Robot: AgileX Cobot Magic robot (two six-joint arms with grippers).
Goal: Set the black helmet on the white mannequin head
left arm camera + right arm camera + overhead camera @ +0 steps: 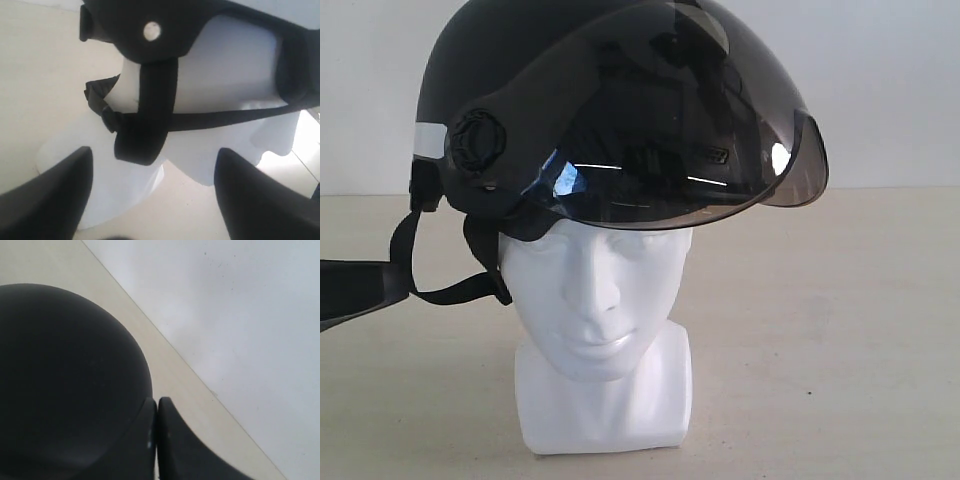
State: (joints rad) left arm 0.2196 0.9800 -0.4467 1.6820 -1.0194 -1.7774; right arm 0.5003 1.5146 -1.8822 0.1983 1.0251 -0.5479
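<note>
The black helmet (570, 90) is sitting on top of the white mannequin head (595, 290), which is standing upright on the counter (840, 350). The helmet's tinted visor (720, 130) is jutting out above the face, and the chin strap (157, 100) is hanging loose beside the neck. The left end effector (155, 151) is gaping wide and gripping nothing, pointing at the head's base. The right end effector (158, 402) is pinching its fingers together, empty, just beside the helmet's dome; whether it is touching is unclear.
</note>
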